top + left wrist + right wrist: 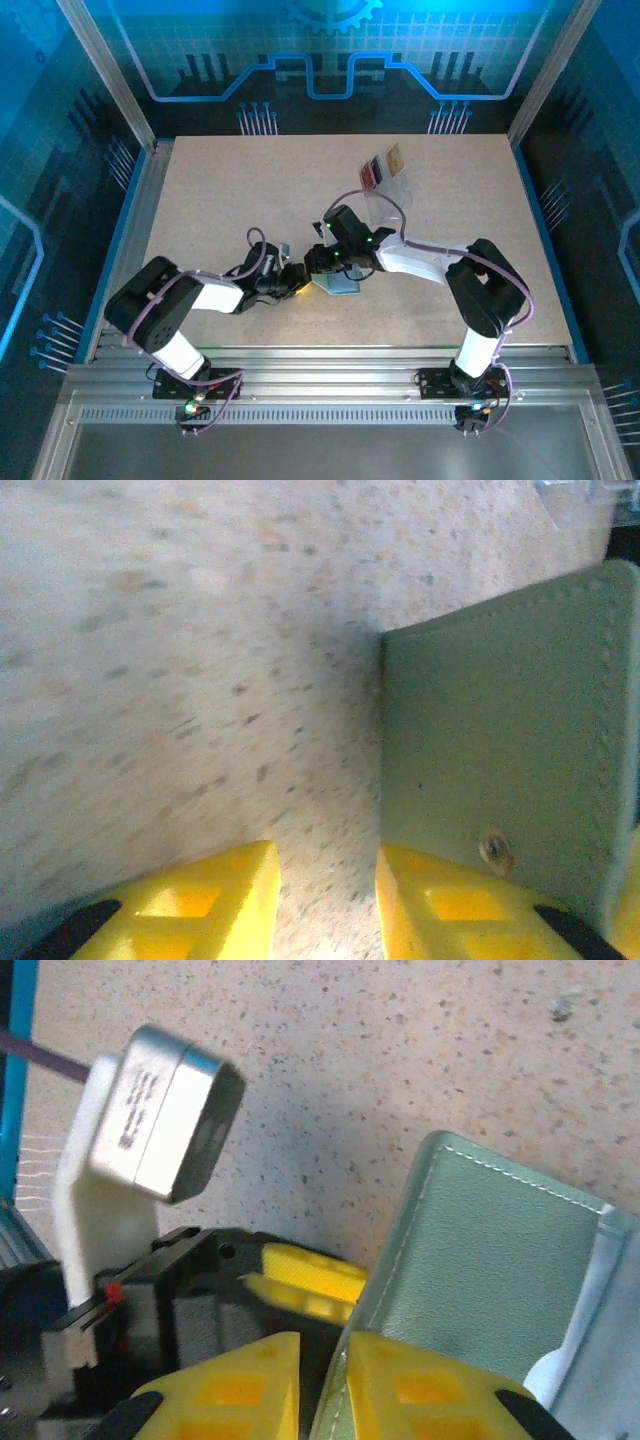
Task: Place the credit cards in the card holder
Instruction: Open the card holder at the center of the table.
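Yellow fingers of the left gripper (328,905) sit right up close with a narrow gap, just bare table (180,680) between them, nothing held. The card holder (500,710) lies just beside that gap, its corner against one finger. On the right gripper (322,1390) the fingers are a thin slit apart with the holder's stitched edge in it, can't tell if it's actually pinching. That silver box (160,1110) on the other wrist has dark print, too blurry to read. Way back, the credit cards (381,168) lie in a row, well apart from both grippers.
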Controlling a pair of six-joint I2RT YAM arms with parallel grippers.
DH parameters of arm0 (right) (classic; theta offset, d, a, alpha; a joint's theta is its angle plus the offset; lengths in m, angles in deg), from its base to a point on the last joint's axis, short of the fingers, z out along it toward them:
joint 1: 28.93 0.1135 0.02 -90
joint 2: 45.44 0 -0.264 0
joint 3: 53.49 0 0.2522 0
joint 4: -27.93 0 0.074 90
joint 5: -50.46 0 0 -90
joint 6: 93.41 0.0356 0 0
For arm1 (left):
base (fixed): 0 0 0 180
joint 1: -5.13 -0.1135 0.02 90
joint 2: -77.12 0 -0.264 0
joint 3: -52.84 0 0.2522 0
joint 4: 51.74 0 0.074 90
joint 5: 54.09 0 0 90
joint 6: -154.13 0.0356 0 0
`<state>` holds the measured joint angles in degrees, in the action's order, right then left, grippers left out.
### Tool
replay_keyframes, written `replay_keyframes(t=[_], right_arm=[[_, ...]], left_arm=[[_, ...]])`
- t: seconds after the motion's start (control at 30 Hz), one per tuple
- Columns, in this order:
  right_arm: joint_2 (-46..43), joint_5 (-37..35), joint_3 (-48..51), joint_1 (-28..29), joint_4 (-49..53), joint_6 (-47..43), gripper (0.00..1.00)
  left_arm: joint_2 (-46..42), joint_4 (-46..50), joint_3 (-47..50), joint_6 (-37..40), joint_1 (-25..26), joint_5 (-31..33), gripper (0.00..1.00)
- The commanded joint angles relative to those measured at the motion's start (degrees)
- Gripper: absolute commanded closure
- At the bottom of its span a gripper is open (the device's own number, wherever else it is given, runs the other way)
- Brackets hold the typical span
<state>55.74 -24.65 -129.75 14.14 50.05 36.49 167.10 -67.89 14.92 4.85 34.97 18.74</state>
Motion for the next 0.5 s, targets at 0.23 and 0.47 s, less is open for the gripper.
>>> replay_keyframes(t=[0.23,0.47], right_arm=[[9.17,-0.45,-1.69,0.15,-0.56,0.83,0.77],[7.97,-2.72,-5.20,1.68,5.08,-3.40,0.62]], left_arm=[[-20.73,28.02,5.51,2.82,0.10,9.60,0.56],[-36.90,44.85,1.42,8.23,-0.66,12.36,0.55]])
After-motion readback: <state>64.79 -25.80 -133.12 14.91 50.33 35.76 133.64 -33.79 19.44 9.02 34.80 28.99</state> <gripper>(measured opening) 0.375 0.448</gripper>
